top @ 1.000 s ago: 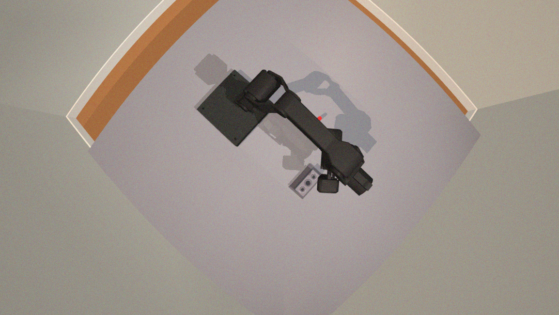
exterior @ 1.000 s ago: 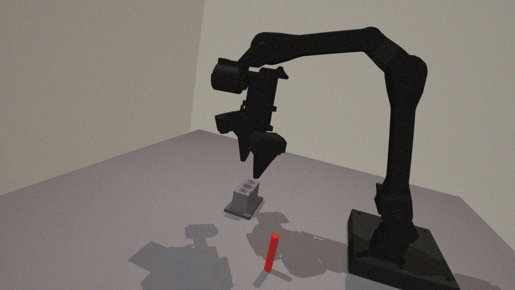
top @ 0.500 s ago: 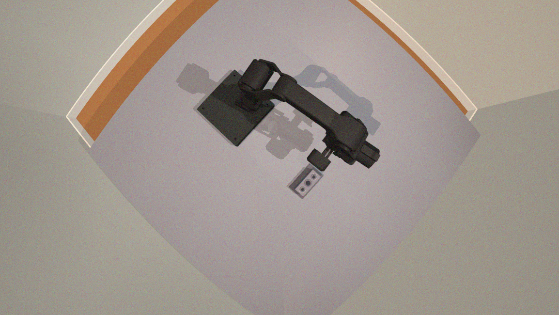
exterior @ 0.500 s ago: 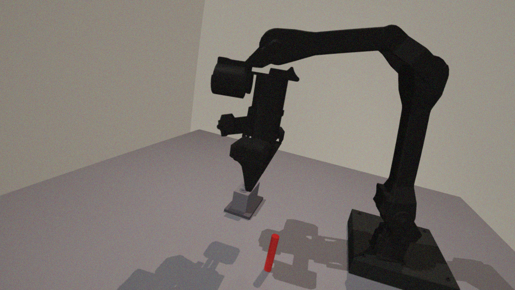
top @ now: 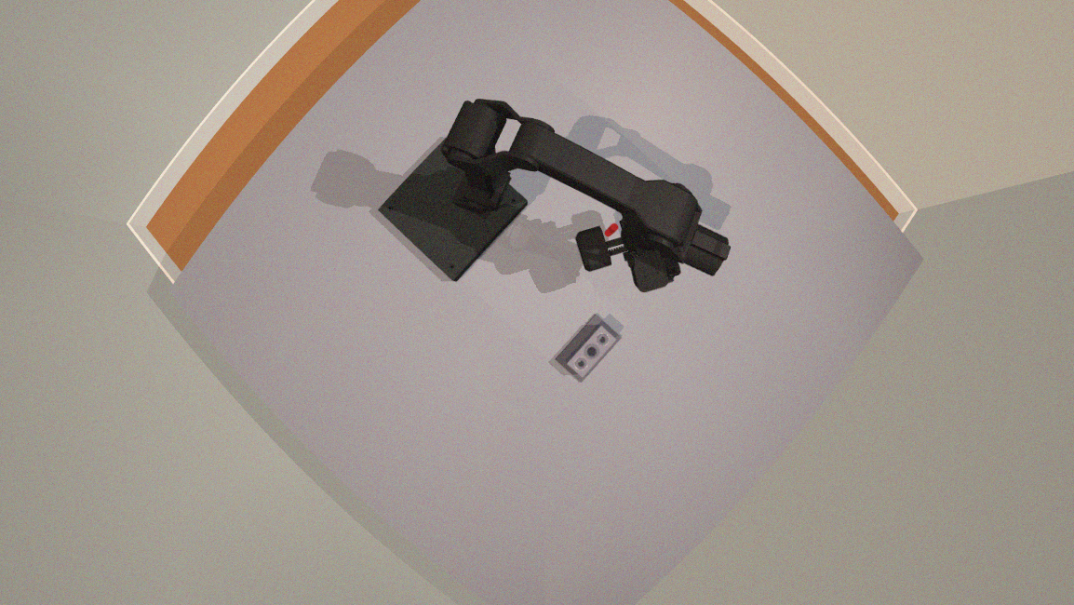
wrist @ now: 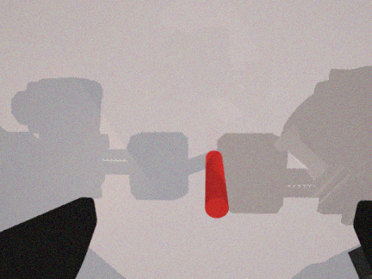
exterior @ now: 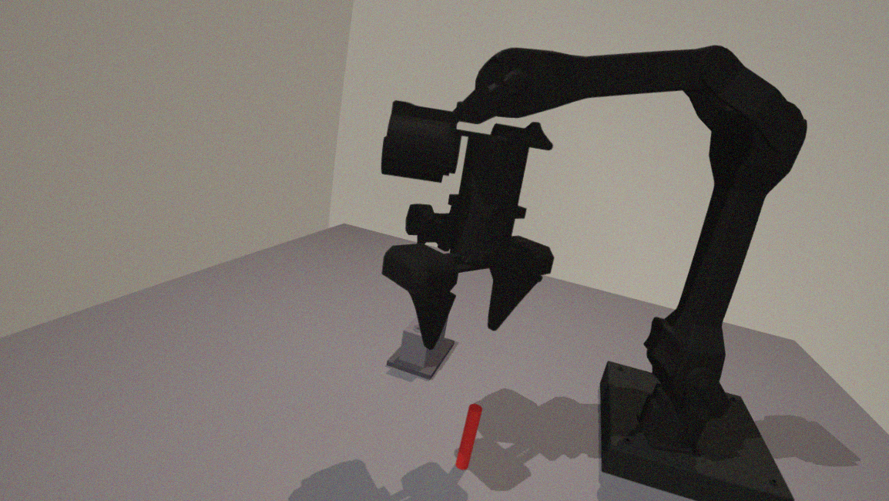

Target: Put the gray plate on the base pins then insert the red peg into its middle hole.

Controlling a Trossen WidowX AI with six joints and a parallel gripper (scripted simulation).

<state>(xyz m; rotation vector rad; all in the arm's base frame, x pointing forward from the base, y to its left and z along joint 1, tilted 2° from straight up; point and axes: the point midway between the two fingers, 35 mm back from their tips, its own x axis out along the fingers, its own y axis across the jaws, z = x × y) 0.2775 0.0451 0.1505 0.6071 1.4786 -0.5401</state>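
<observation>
The red peg (top: 611, 230) (exterior: 468, 436) (wrist: 215, 182) stands upright on the table, apart from the base. My gripper (exterior: 461, 337) (wrist: 224, 213) is open and empty, pointing down well above the peg. In the wrist view the peg lies between the two fingertips, slightly left of the middle. The gray plate (top: 578, 374) (exterior: 414, 348) is a thick block sitting on the dark base (exterior: 407, 368). It looks flat, with three holes in a row on top; the middle hole looks dark and empty. In the exterior view a finger hides part of the plate.
The arm's dark mounting plate (top: 428, 233) (exterior: 628, 460) stands on the table on the side away from the gray plate. The arm reaches over from it above the peg. Arm shadows fall on the table around the peg.
</observation>
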